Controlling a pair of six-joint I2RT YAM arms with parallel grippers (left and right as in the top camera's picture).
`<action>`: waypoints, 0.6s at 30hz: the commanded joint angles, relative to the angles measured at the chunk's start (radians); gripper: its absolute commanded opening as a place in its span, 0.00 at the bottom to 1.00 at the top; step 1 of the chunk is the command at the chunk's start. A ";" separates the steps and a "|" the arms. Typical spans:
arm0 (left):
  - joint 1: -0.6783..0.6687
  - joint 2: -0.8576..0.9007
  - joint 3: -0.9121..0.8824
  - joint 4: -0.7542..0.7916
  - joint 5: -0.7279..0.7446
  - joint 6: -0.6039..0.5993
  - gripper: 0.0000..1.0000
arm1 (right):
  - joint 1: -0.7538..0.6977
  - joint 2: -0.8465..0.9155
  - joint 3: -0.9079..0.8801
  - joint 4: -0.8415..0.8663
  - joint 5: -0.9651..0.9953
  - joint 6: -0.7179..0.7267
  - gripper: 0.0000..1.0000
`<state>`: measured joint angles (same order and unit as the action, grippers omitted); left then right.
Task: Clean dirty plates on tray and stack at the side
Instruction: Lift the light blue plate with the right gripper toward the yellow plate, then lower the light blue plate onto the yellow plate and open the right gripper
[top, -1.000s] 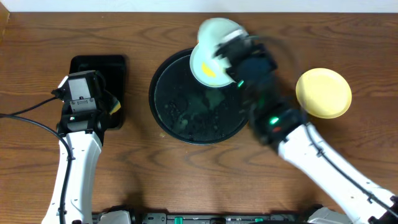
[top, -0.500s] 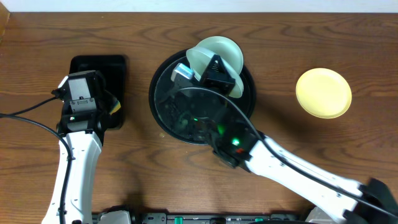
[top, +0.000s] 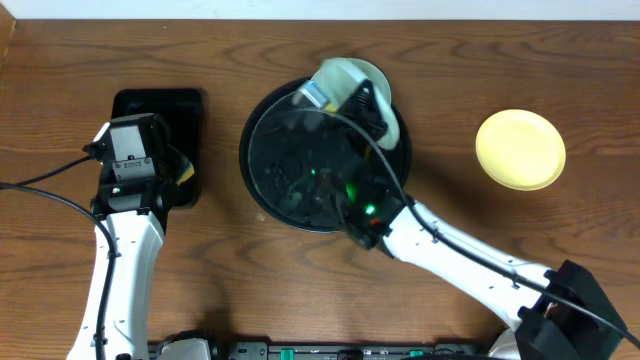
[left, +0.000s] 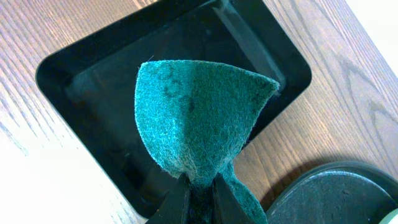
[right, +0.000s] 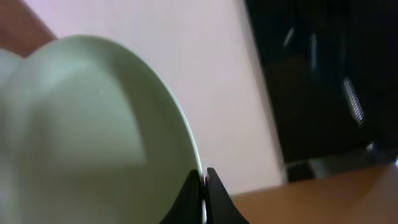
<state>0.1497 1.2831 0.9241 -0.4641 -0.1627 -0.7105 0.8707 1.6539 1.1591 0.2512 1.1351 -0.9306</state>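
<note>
item 1, step in hand: i judge this the plate-moving stage. right gripper (right: 203, 190) pressed together on the rim of a pale blue-green plate (right: 93, 137), which is tilted up on edge over the far side of the round black tray (top: 270, 160).

item 2, cleaning tool: left gripper (left: 200, 190) pinching a green scouring pad (left: 199, 118) above the rectangular black tray (left: 81, 81), well apart from the held plate.

item 3, pale yellow plate (top: 519, 149): on the table (top: 450, 60) right of the round black tray, apart from both arms.

item 4, next move, my guess: carry the plate to the right, away from the pad, then stack the plate by the yellow one.
</note>
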 joint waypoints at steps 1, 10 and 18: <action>0.004 0.002 -0.004 0.000 -0.005 -0.009 0.07 | -0.031 -0.010 0.005 -0.103 0.010 0.349 0.01; 0.004 0.002 -0.004 0.000 -0.005 -0.009 0.07 | -0.130 -0.130 0.005 -0.362 -0.242 0.789 0.01; 0.004 0.002 -0.004 0.001 -0.005 -0.009 0.07 | -0.440 -0.322 0.005 -0.600 -0.946 0.944 0.01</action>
<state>0.1497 1.2831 0.9241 -0.4648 -0.1627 -0.7109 0.5335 1.3708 1.1568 -0.3145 0.5343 -0.0868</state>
